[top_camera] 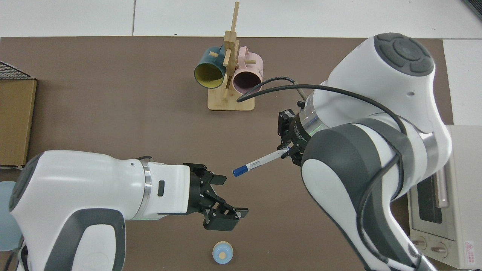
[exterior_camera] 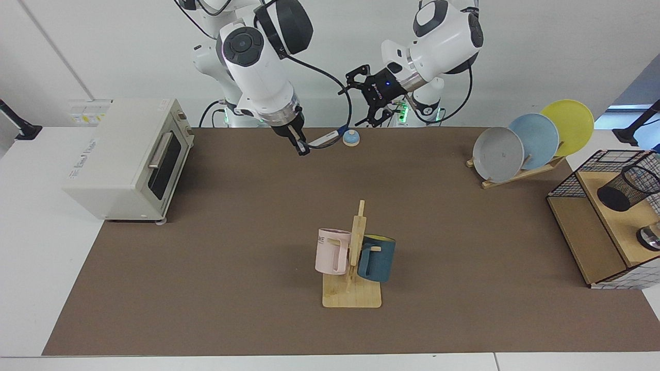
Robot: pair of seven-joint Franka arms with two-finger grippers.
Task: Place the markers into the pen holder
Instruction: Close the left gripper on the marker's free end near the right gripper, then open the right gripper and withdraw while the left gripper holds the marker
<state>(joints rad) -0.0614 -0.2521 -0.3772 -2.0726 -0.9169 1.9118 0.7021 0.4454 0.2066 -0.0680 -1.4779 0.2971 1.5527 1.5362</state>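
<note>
The white marker (exterior_camera: 324,139) with its dark blue cap is gripped at its tail end by my right gripper (exterior_camera: 303,150), which is shut on it high above the middle of the mat. In the top view the marker (top_camera: 260,162) juts out of the right gripper (top_camera: 287,151), cap pointing at my left gripper (top_camera: 230,196). My left gripper (exterior_camera: 372,119) hangs open just beyond the cap, not touching it. The black mesh pen holder (exterior_camera: 626,188) stands on the wooden shelf at the facing view's right edge, far from both grippers; it is out of the top view.
A mug rack (exterior_camera: 352,296) with a pink and a dark blue mug stands mid-mat. A small blue knob (exterior_camera: 351,137) sits on the mat, away from the marker's cap. A toaster oven (exterior_camera: 129,159) is at the facing view's left; a plate rack (exterior_camera: 521,144) and wire-grid shelf (exterior_camera: 593,237) are at its right.
</note>
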